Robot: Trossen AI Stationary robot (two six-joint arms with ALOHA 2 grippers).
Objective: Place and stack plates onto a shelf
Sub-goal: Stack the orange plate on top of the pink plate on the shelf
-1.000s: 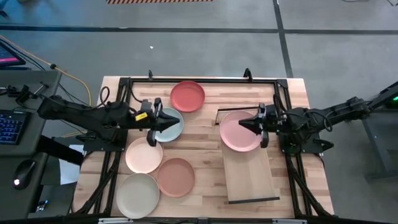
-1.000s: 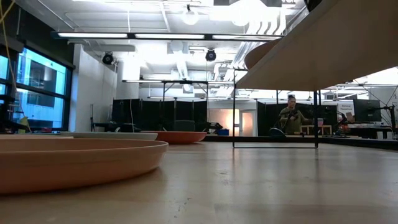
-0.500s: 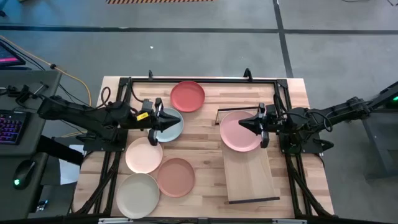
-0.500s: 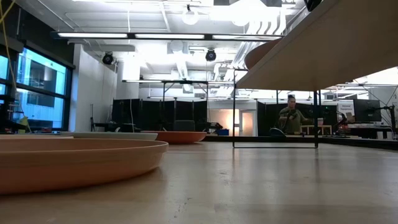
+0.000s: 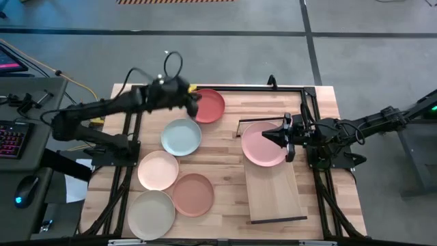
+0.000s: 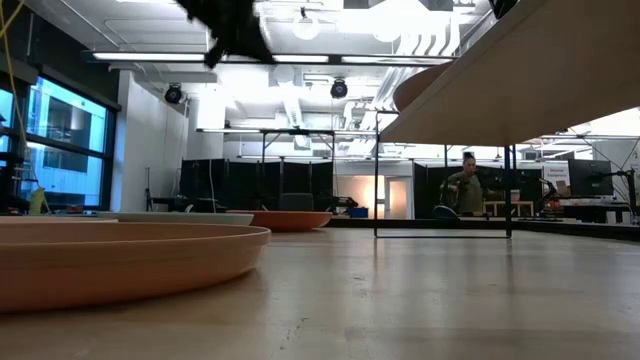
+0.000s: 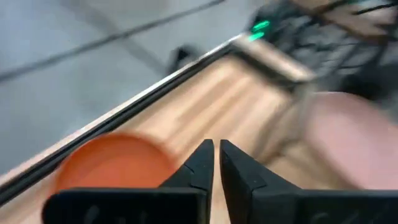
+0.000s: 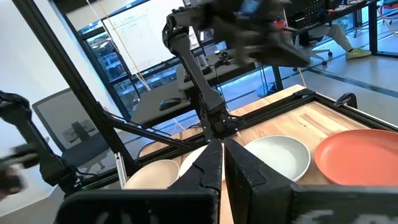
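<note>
Five plates lie flat on the tabletop: red (image 5: 207, 106), pale blue-grey (image 5: 181, 137), peach (image 5: 158, 171), terracotta (image 5: 193, 195) and sage-cream (image 5: 151, 214). The pink plate (image 5: 261, 149) rests on the far end of the light-wood shelf (image 5: 273, 195). My left gripper (image 5: 196, 102) is barely open and raised, just left of the red plate (image 7: 112, 163); it shows high in the low view (image 6: 235, 30). My right gripper (image 5: 266, 134) is shut and points left over the pink plate. Its wrist view (image 8: 222, 143) looks across at the blue-grey plate (image 8: 277, 155). My left gripper touches nothing. My right gripper has its shut fingertips over the right part of the pink plate (image 5: 273, 140). They do not touch it.
A dark metal frame (image 5: 218, 89) runs along the table's far edge and down both sides. The shelf has thin dark rails at its far (image 5: 240, 125) and near (image 5: 276, 220) ends. Bare shelf board lies toward the near edge from the pink plate. A person (image 6: 465, 190) sits far back in the room.
My left arm has come down and swung fast from over the blue-grey plate toward the table's far edge, ending beside the red plate; the blue-grey plate now lies uncovered where it was. The right arm and all plates have stayed still.
</note>
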